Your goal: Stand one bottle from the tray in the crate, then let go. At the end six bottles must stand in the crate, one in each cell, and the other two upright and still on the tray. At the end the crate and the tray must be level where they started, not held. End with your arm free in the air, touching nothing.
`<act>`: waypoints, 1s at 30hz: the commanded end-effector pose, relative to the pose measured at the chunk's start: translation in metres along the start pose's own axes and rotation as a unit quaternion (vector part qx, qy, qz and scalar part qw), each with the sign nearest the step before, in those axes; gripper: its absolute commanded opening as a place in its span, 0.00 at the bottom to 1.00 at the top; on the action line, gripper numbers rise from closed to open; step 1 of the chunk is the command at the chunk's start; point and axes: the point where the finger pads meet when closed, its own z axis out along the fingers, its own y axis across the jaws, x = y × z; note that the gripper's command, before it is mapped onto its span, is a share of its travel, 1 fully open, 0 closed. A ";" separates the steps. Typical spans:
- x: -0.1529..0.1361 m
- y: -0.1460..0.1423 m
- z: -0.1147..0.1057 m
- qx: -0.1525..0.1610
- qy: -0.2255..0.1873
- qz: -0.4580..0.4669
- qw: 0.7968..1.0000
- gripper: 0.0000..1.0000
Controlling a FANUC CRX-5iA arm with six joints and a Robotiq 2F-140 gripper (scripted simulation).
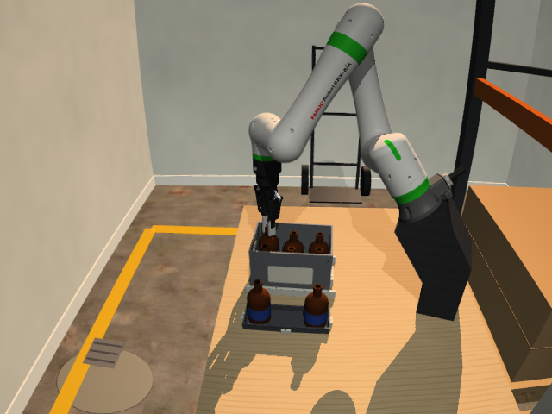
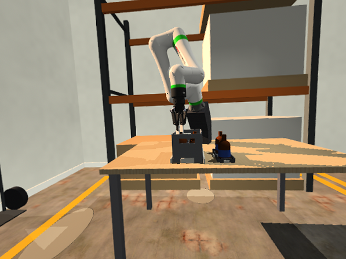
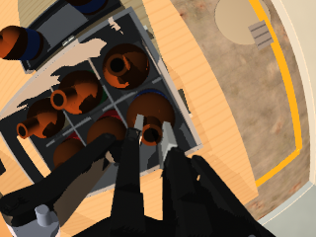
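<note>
The grey crate (image 1: 291, 256) stands on the wooden table and holds several brown bottles. My gripper (image 1: 270, 224) is over the crate's far left cell, shut on the neck of a brown bottle (image 1: 269, 241) that sits low inside that cell. In the wrist view the fingers clamp the bottle's neck (image 3: 150, 133), with the crate's cells (image 3: 99, 106) below. The tray (image 1: 287, 316) in front of the crate holds two upright bottles with blue labels, one on the left (image 1: 258, 302) and one on the right (image 1: 316, 306). The exterior view shows the gripper (image 2: 180, 128) at the crate's (image 2: 186, 147) top.
The arm's black base (image 1: 435, 258) stands on the table to the right of the crate. A large box (image 1: 512, 272) lies at the far right. A hand truck (image 1: 335, 178) stands behind the table. Shelving (image 2: 207, 48) rises behind the table.
</note>
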 end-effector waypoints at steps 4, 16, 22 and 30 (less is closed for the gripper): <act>0.000 0.000 0.001 0.000 0.000 0.000 1.000 0.00; 0.000 0.000 0.005 0.000 0.000 0.000 1.000 0.00; 0.000 0.000 0.007 0.000 0.000 0.000 1.000 0.00; 0.000 0.000 0.011 0.000 0.000 0.000 1.000 0.00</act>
